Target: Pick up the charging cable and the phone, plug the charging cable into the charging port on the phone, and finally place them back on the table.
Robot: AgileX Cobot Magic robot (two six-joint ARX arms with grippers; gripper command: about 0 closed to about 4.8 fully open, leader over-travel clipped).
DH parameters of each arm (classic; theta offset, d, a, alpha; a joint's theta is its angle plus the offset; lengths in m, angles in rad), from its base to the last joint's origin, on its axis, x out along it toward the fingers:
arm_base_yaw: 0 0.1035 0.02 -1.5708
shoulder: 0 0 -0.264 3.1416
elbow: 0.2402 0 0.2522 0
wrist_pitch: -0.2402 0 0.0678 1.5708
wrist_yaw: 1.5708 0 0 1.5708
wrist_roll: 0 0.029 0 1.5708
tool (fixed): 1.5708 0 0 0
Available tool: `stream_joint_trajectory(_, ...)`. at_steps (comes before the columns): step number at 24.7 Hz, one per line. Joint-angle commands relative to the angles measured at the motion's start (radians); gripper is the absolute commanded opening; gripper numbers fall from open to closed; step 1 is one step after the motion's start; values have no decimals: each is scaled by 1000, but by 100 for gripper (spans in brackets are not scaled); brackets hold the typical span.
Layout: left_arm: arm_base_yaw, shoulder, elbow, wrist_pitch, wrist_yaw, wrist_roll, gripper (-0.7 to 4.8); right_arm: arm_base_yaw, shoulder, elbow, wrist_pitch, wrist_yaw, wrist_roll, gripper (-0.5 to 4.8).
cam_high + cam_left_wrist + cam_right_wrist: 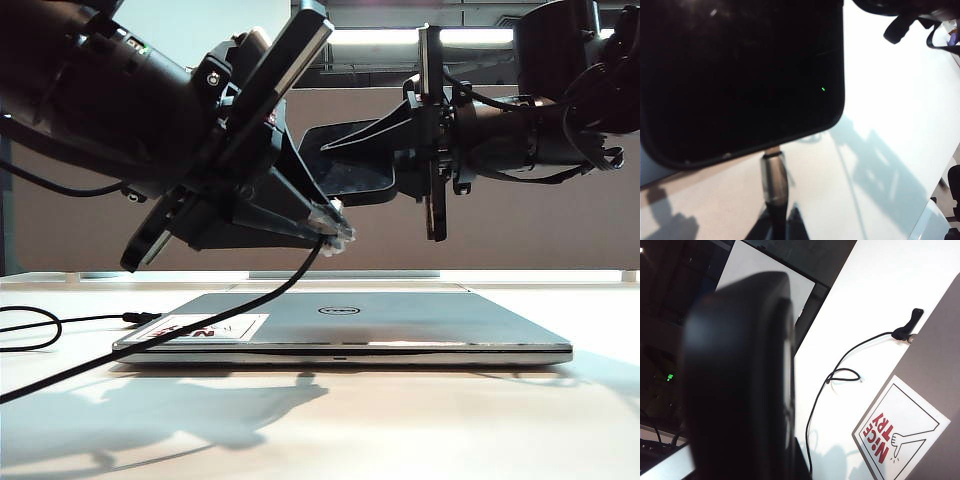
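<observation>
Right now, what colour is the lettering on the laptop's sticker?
Red on a white sticker, clearest in the right wrist view.

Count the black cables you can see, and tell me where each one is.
2. The charging cable hangs from the left gripper down across the table. The other black cord lies looped on the table left of the laptop. More may be hidden.

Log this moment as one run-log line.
left pincer: shut on cable | right pincer: shut on phone | plug at port | above laptop
</observation>
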Motion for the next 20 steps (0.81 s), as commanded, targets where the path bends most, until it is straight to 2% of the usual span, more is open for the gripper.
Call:
stream_joint_trajectory(1, -2, -3, 4, 45, 0, -3, -6, 1, -9, 5, 15, -11, -3, -2)
stream_joint_trajectory(20, -2, -3, 4, 74, 0, -2, -6, 18, -9, 5, 11, -30, -3, -2)
